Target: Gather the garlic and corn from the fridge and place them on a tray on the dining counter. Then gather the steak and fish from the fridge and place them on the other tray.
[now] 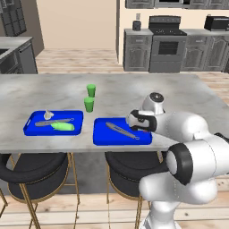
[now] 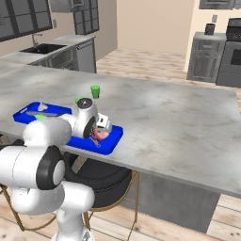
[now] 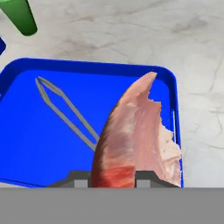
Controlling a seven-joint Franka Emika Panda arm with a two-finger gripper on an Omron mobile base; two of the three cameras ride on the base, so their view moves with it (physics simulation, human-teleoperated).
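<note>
- Holding a pinkish-red flat piece, judged to be the steak [image 3: 138, 140], the gripper [image 3: 114, 177] hovers over the other tray [image 3: 39, 148]; its fingers pinch the meat at its darker red end.
- Steak hangs edge-on above the tray's 3 o'clock side, evidently positioned for release there; not yet set down.
- Other tray: bright-blue, flat, low-rimmed, lying on the grey marbled counter [image 1: 188, 94]. Thin grey tongs [image 3: 65, 111] lie on it towards 9 o'clock.
- First tray [image 1: 31, 127] sits at 9 o'clock of the other, apart. It carries the garlic [image 1: 47, 115], an off-white bulb, and the corn [image 1: 62, 126], a smooth light-green oblong.
- Two green cups [image 1: 89, 104] stand upright at 12 o'clock of the trays.
- Fish: unseen.
</note>
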